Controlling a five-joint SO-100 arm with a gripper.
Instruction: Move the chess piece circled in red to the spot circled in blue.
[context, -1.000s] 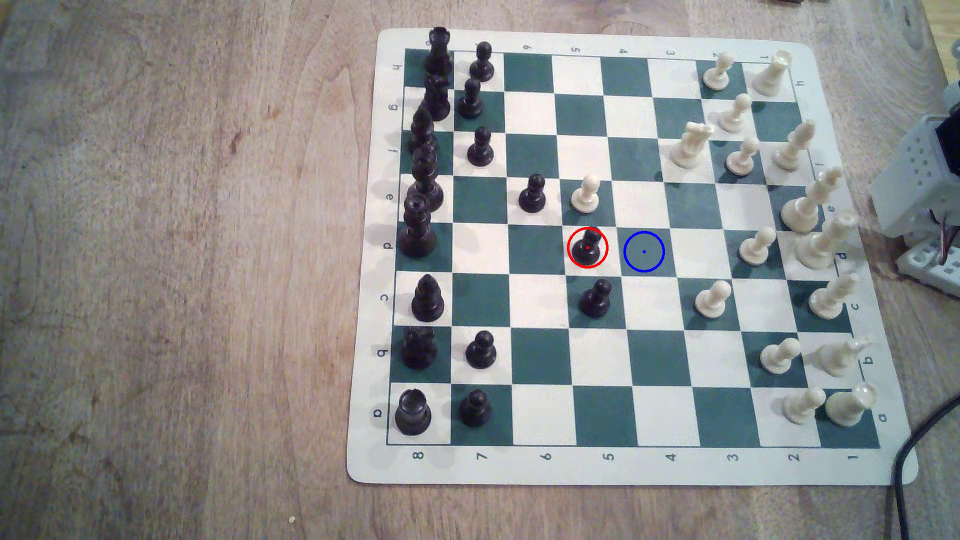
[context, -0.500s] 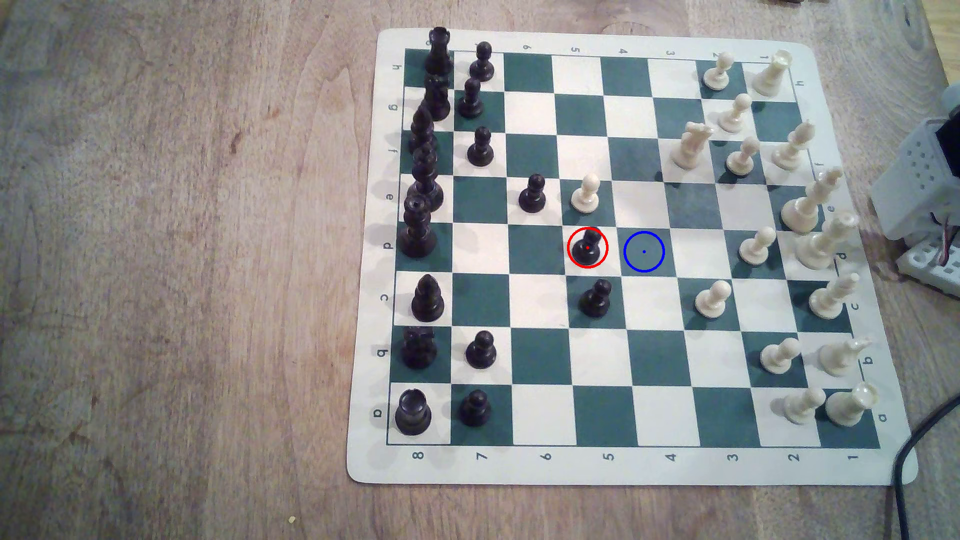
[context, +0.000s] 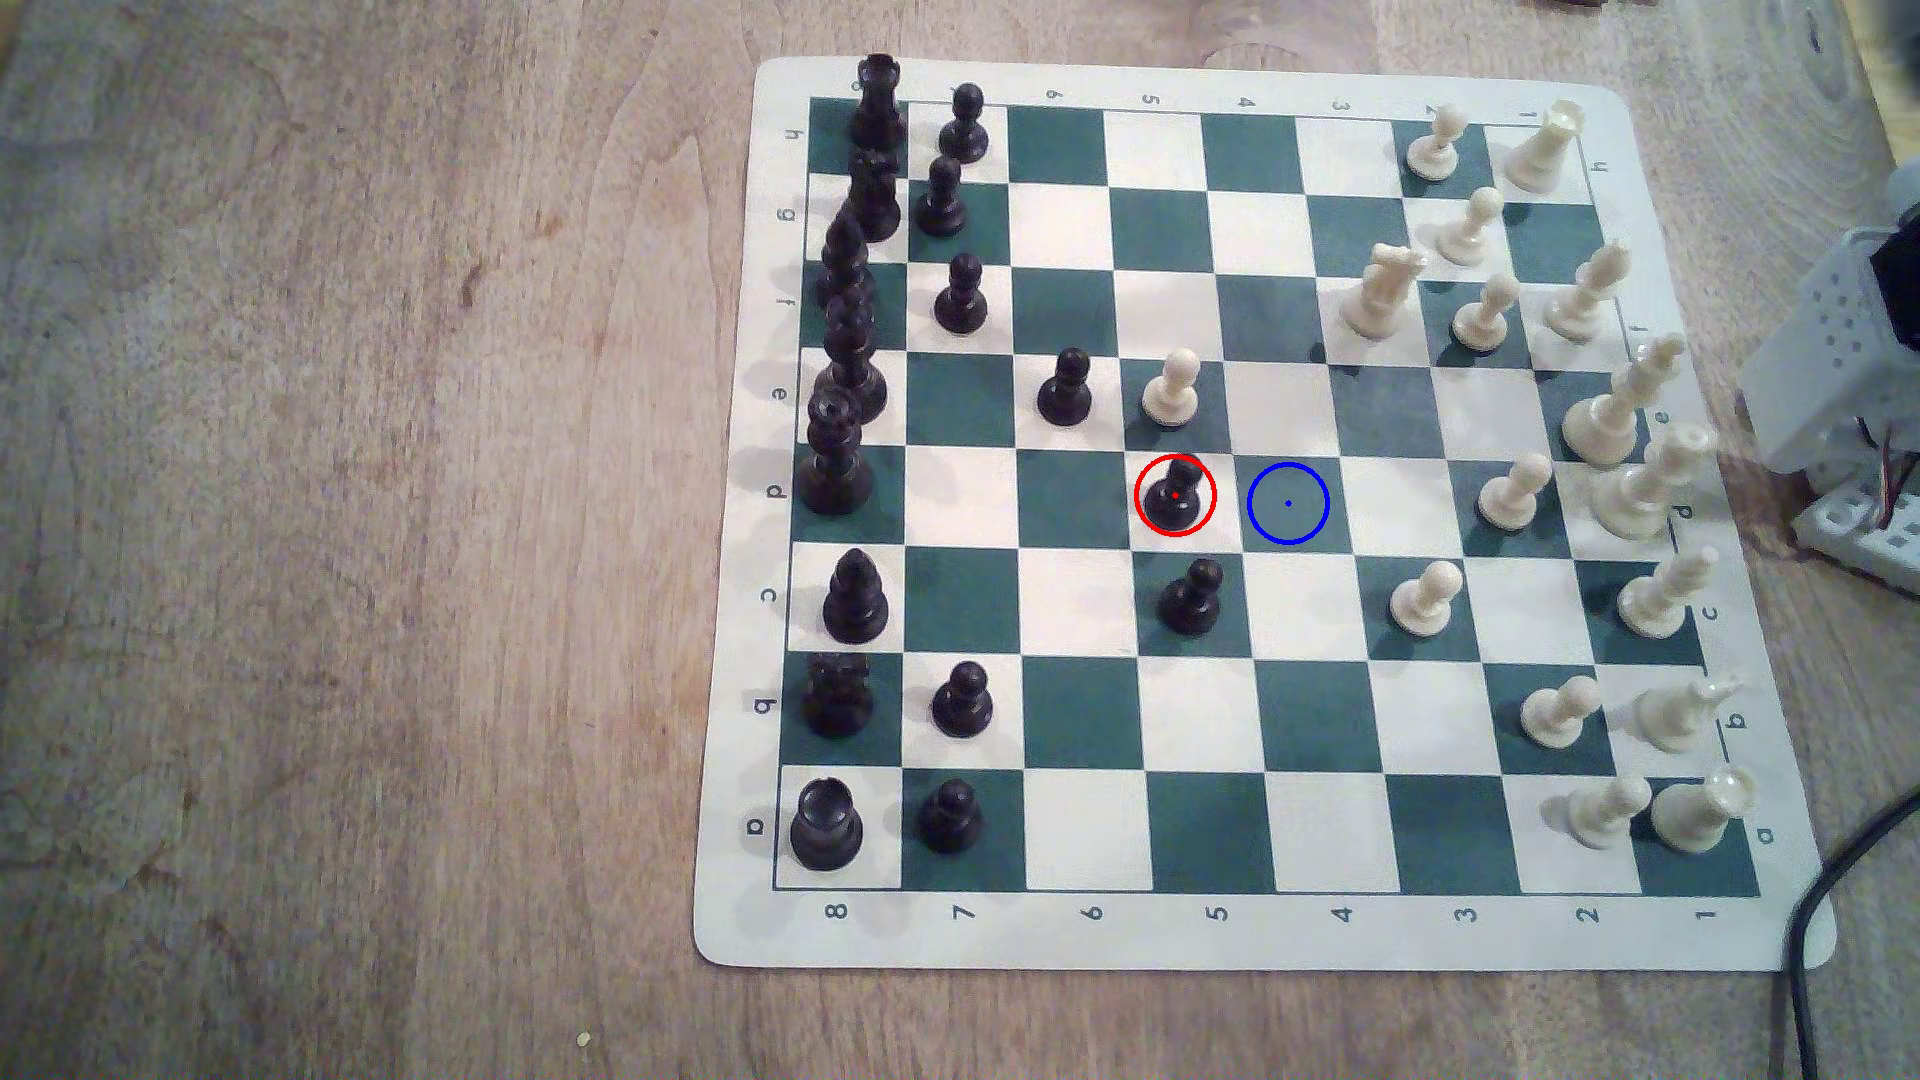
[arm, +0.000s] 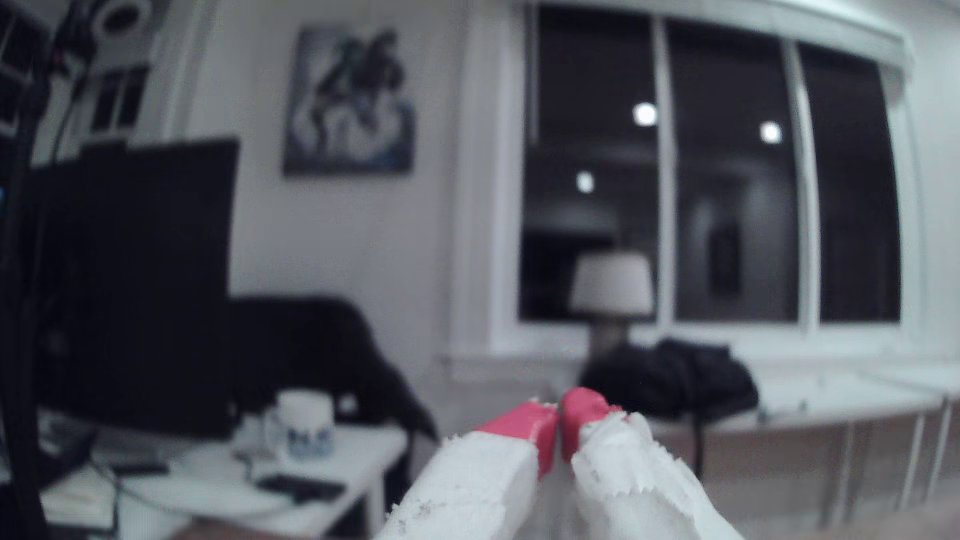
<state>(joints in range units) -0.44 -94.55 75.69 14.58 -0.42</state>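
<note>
The chess piece (context: 1176, 494), a small black pawn ringed in red, stands upright on a white square near the middle of the green-and-white board (context: 1257, 935). The spot (context: 1288, 504), a dark green square ringed in blue, lies bare one square to the exterior view's right of it. In the wrist view my gripper (arm: 558, 415) is shut, its red-tipped white fingers (arm: 530, 431) pressed together with nothing between them, pointing out into the room, away from the board. My arm's white base (context: 1839, 363) sits off the board at the exterior view's right edge.
A cream pawn (context: 1172, 388) stands just behind the piece and a black pawn (context: 1191, 598) just in front. Black pieces line the exterior view's left side, cream pieces the right. A black cable (context: 1808, 935) runs past the board's near right corner.
The pieces stand where they were. The white arm base at the exterior view's right edge has not shifted.
</note>
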